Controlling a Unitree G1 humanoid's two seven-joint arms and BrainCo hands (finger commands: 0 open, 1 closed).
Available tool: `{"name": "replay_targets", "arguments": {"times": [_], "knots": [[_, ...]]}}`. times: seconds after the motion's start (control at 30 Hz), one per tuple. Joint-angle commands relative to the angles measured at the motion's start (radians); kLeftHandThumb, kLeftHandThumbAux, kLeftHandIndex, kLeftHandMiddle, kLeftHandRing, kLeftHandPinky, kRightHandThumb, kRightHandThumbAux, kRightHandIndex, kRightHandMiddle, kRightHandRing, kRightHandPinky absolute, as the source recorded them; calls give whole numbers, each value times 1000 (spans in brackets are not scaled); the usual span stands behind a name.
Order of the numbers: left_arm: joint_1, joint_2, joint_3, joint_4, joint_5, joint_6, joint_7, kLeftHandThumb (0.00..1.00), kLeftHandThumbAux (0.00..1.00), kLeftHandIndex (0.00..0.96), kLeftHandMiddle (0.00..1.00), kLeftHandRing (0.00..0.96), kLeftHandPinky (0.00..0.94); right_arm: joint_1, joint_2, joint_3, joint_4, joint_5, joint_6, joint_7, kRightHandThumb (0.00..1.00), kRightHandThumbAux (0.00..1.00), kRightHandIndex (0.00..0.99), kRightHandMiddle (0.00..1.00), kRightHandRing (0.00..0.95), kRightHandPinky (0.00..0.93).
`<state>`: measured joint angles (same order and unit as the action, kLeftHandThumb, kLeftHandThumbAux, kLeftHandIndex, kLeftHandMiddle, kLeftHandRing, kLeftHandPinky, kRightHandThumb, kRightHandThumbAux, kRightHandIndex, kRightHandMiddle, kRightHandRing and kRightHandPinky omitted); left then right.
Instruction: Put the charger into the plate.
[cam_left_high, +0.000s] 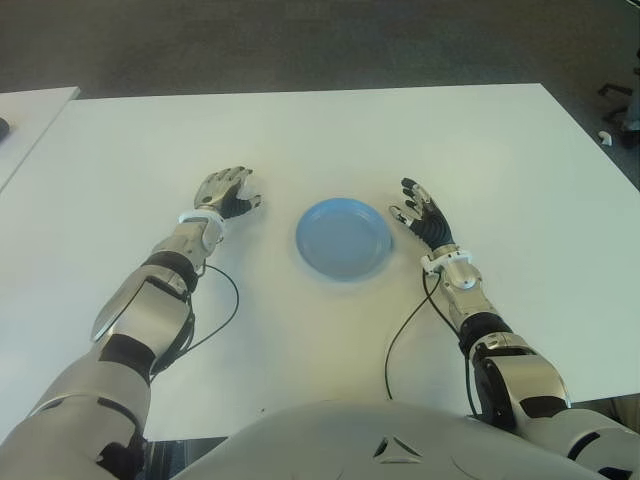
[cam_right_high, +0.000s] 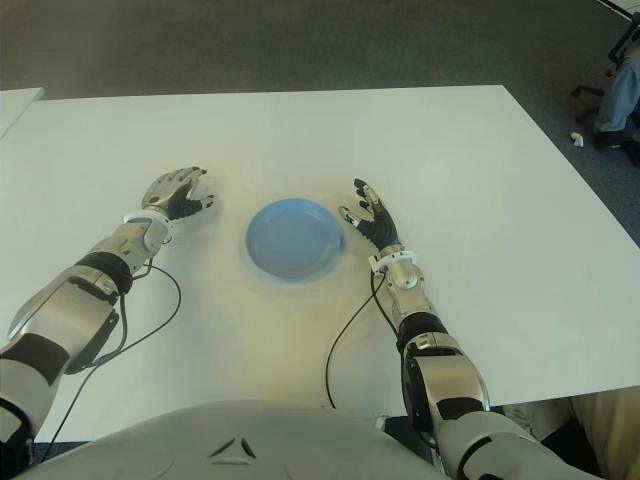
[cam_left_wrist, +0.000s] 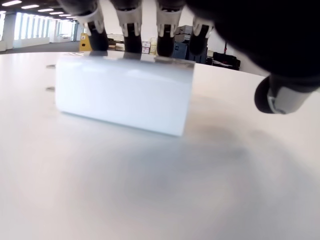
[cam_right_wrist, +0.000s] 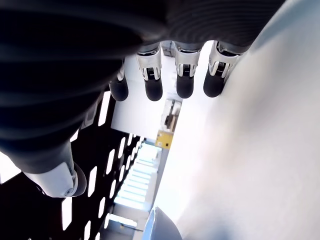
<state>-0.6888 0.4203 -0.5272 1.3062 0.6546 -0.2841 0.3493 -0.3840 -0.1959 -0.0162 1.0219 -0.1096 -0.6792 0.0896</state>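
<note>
The charger (cam_left_wrist: 122, 97) is a white block with two prongs, lying flat on the white table (cam_left_high: 400, 130). My left hand (cam_left_high: 228, 192) hovers right over it, left of the plate, and covers it in the eye views. Its fingers (cam_left_wrist: 131, 30) reach down behind the charger's far edge, while the thumb (cam_left_wrist: 285, 95) stays apart from it on the near side. The blue plate (cam_left_high: 343, 238) sits in the middle of the table with nothing in it. My right hand (cam_left_high: 420, 212) shows open just right of the plate, its fingers (cam_right_wrist: 152, 85) stretched out and holding nothing.
Black cables (cam_left_high: 405, 330) run from both wrists across the near part of the table. A second white table (cam_left_high: 30, 110) stands at the left with a dark object at its edge. A person's leg (cam_right_high: 620, 95) and a chair base show at the far right.
</note>
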Motion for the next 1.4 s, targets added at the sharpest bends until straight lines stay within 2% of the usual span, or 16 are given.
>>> {"name": "replay_targets", "arguments": {"times": [0.03,0.27,0.53,0.87,1.4], "knots": [[76,-43,14,32,-23,7,-96,186,305,39,8,27,118,25,1,2,24,5,37,13,60,616,0,13,15,16],[82,-53,38,29,-39,21,-105,199,286,21,0,16,92,25,-2,3,26,0,36,16,52,609,0,11,13,16],[87,-58,40,27,-31,29,-87,162,261,21,0,0,36,21,-7,4,34,-1,34,24,34,607,0,11,9,7],[89,-54,37,28,-27,26,-87,137,278,20,0,0,42,19,-4,-5,35,10,50,33,55,618,0,19,21,27],[82,-57,19,34,-5,49,-66,141,298,21,0,0,20,14,-6,-8,48,9,20,38,62,626,0,24,23,20]]}}
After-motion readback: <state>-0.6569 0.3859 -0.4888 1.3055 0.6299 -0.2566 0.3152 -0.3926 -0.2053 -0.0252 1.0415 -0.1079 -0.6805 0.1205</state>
